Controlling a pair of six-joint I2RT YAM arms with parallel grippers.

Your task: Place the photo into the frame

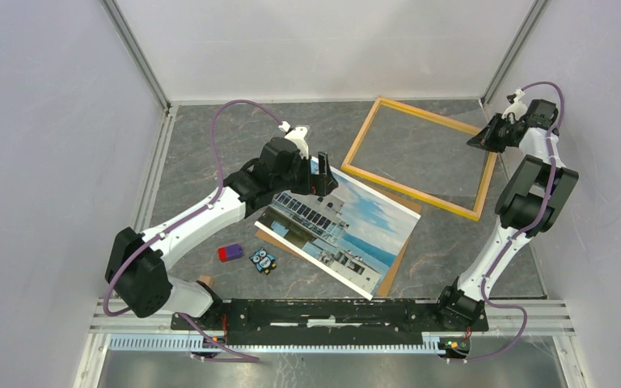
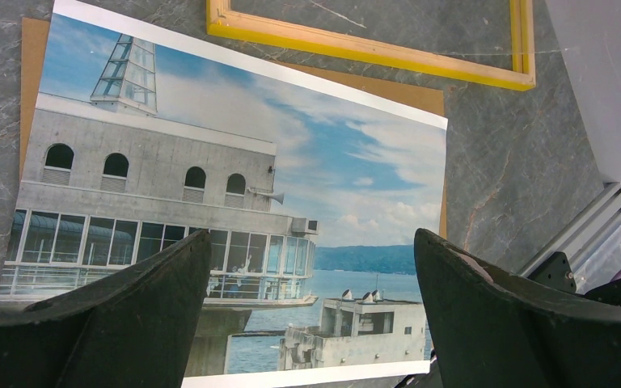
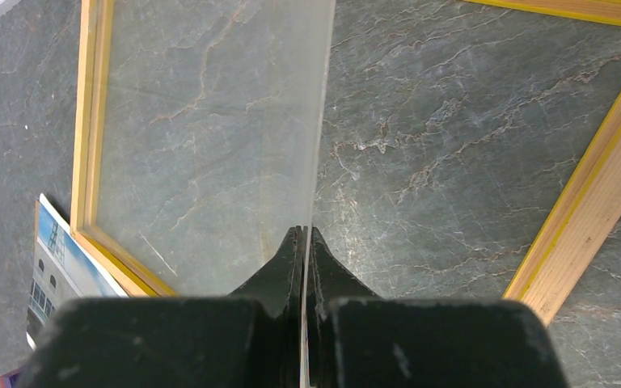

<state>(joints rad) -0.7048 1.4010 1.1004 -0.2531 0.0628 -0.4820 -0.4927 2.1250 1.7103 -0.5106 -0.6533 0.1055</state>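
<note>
Thin glossy building-photo print [image 2: 234,162]: likely light, floppy; pinch an edge.
My left pincer [image 2: 311,242] gapes above it; my right pincer [image 3: 306,230] clamps a clear pane [image 3: 210,121].

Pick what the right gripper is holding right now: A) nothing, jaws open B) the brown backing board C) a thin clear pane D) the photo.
C: in the right wrist view the right gripper is shut on the edge of a clear pane held over the frame, while the photo lies flat on the table, away from it.
</note>
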